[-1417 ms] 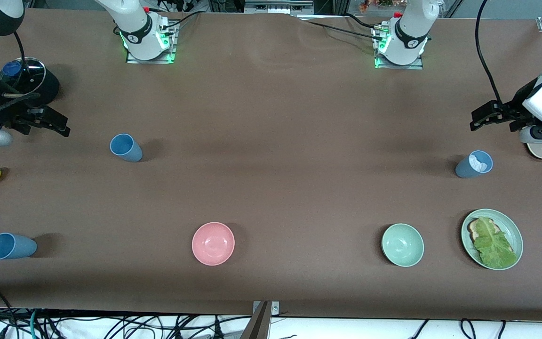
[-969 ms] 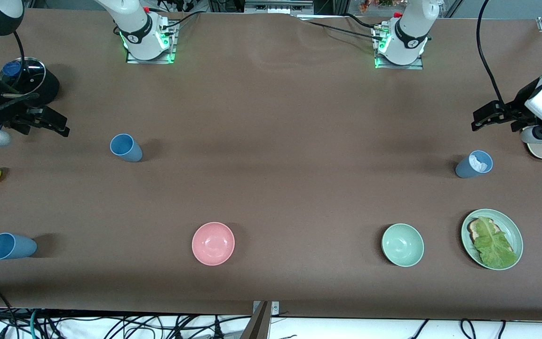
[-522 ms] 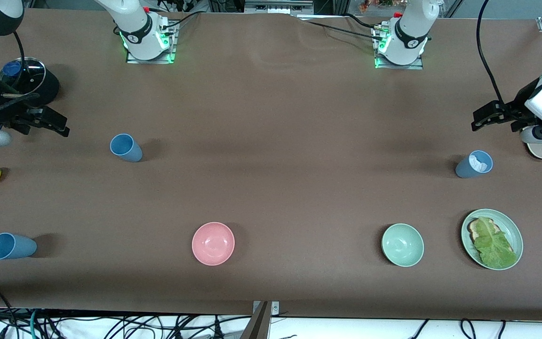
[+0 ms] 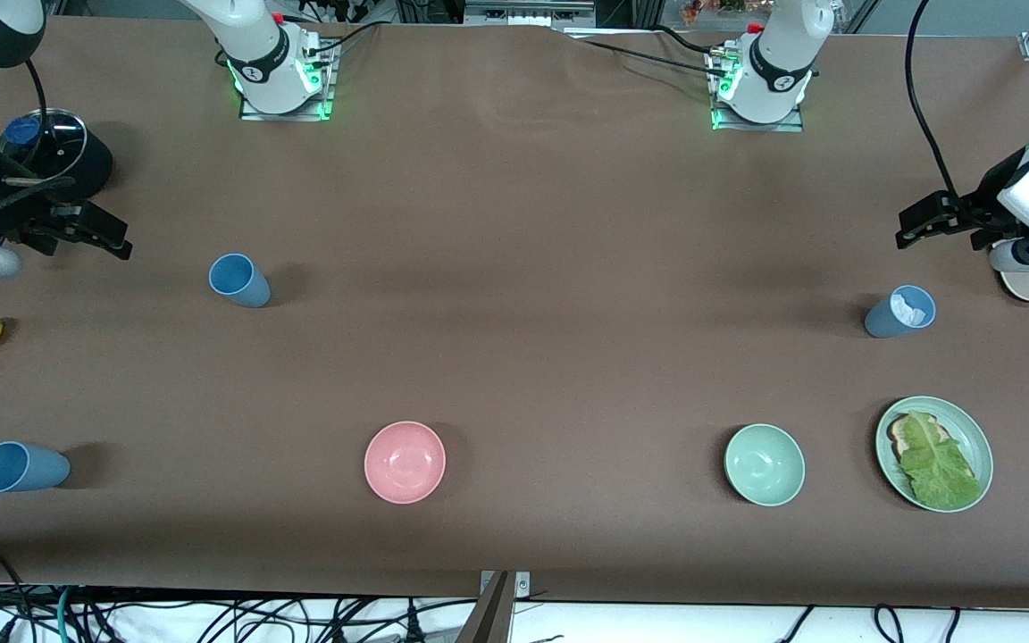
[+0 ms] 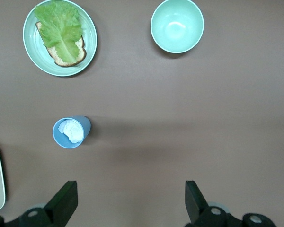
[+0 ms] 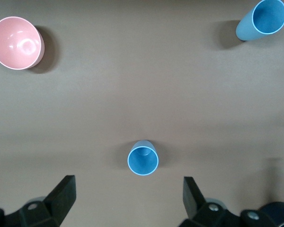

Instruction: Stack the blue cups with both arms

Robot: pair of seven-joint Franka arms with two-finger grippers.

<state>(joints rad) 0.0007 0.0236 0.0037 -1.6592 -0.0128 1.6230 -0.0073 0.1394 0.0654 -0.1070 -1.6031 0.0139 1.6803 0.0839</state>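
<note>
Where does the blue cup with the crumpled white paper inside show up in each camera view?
Front view: the blue cup with paper stands toward the left arm's end of the table.
Left wrist view: the same cup, upright, near the open left gripper.
Right wrist view: not in it.
Shared landmark: the green plate holding lettuce.

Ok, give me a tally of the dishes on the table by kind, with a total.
Matte dusty-blue tapered cups: 3, the last holding something crumpled and white
Round bowls: 2, one pink, one pale green
Pale green round plate with lettuce on bread: 1
Total: 6
</note>
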